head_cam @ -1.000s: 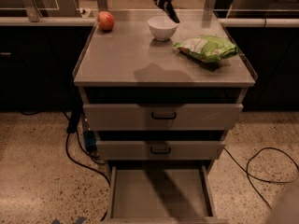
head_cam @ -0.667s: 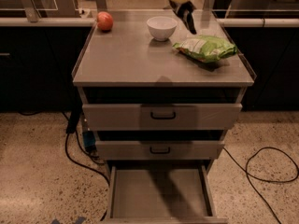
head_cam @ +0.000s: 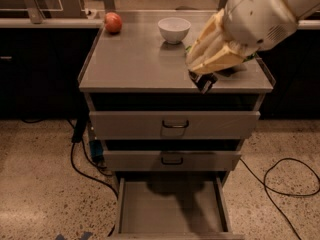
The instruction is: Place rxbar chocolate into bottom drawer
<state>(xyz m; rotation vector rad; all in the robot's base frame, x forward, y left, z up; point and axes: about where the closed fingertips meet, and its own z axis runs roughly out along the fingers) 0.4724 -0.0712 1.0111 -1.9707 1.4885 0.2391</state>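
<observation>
My gripper point(head_cam: 204, 80) hangs under the large white and tan arm, above the front right edge of the cabinet top. It is shut on the rxbar chocolate point(head_cam: 206, 82), a small dark bar with pale marks that sticks out below the tan cover. The bottom drawer point(head_cam: 150, 211) is pulled open at the foot of the cabinet, a wide grey tray with the arm's shadow on its floor. The gripper is high above it and a little to the right of its middle.
A white bowl point(head_cam: 174, 29) and a red apple point(head_cam: 113, 22) stand at the back of the grey cabinet top point(head_cam: 135, 64). The two upper drawers point(head_cam: 172, 125) are closed. Cables lie on the floor at right point(head_cam: 285, 176) and left point(head_cam: 82, 159). The arm hides the green bag.
The arm has swung from the back of the cabinet top toward the camera and down. It now carries the dark bar at the front edge and covers the green bag.
</observation>
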